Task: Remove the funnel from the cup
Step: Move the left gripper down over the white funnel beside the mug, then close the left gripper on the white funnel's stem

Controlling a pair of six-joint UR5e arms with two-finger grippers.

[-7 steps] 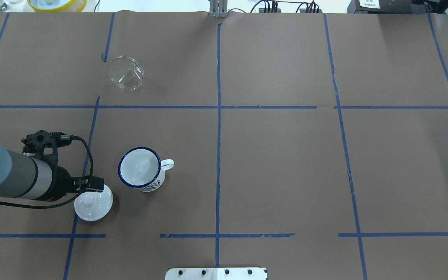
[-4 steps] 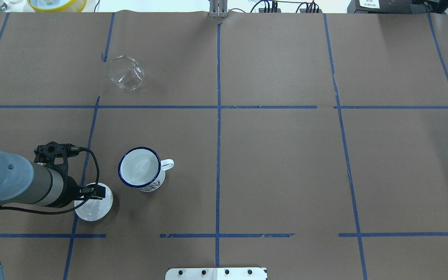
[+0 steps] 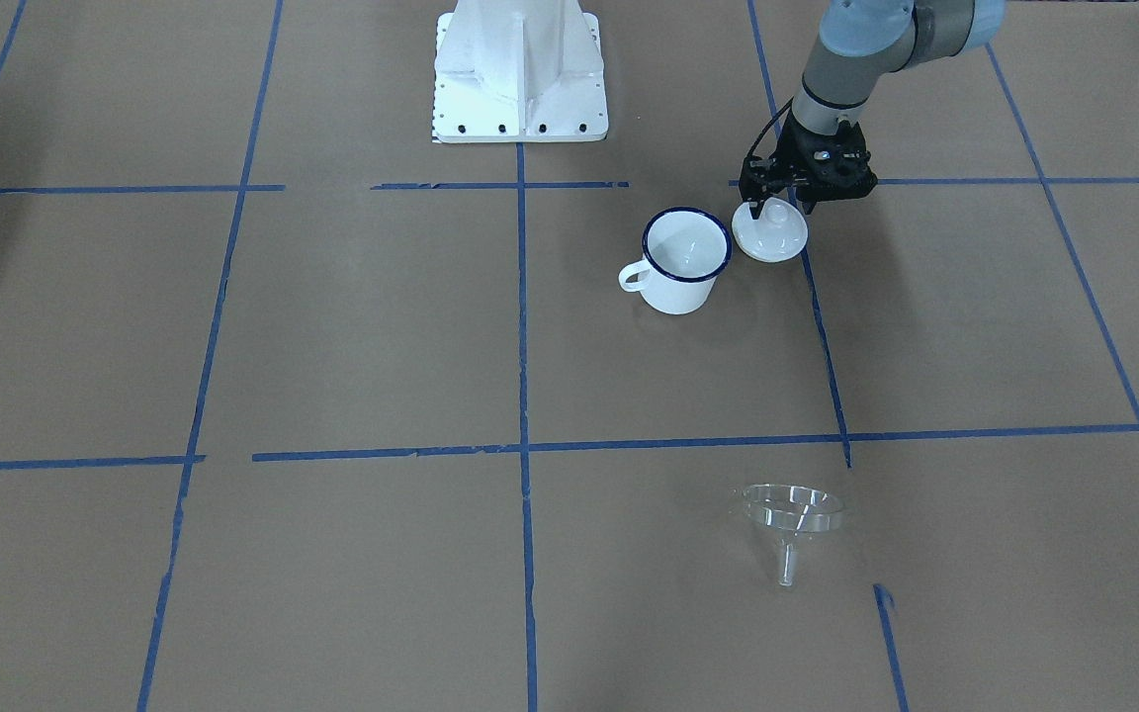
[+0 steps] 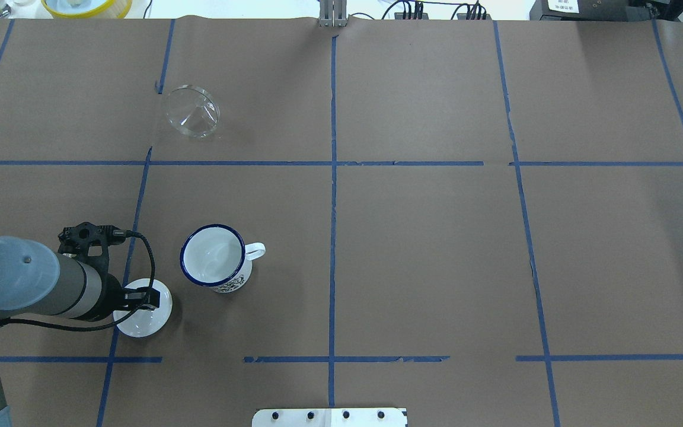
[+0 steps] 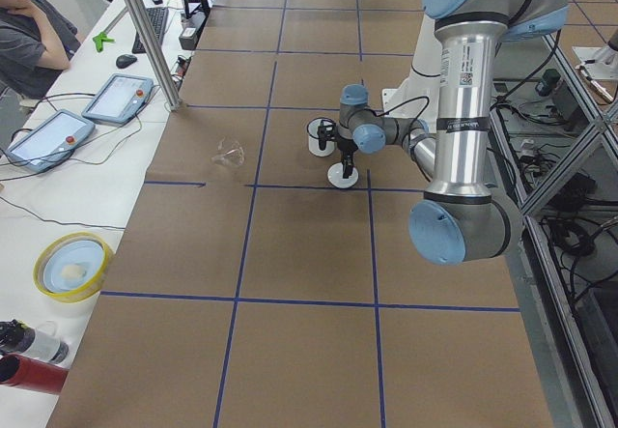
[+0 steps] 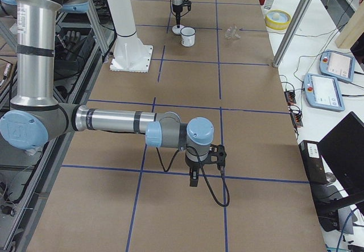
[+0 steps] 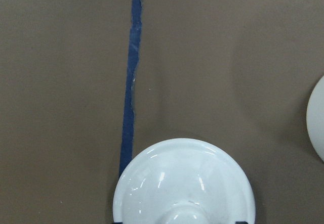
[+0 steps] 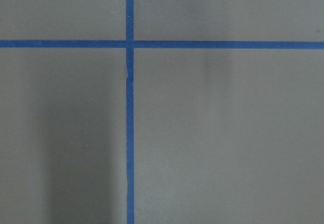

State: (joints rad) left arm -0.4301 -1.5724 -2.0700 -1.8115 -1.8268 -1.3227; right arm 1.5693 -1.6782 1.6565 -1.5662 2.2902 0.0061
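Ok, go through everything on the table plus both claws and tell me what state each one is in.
Cup: upright, empty, uncovered.
Funnel: out of the cup, lying tilted on the table, well apart from it.
Lid: on the table beside the cup, knob up.
Left claw: open, straddling the lid's knob.
Right claw: above the table; open.

Left arm (image 5: 463, 109): silver tubes, pale blue-grey round joint caps, white label with dark print on one tube. Left gripper (image 3: 777, 207) black, black cable (image 4: 152, 267) looping beside it. White pedestal (image 3: 520, 59), four dark screws along plate edge.
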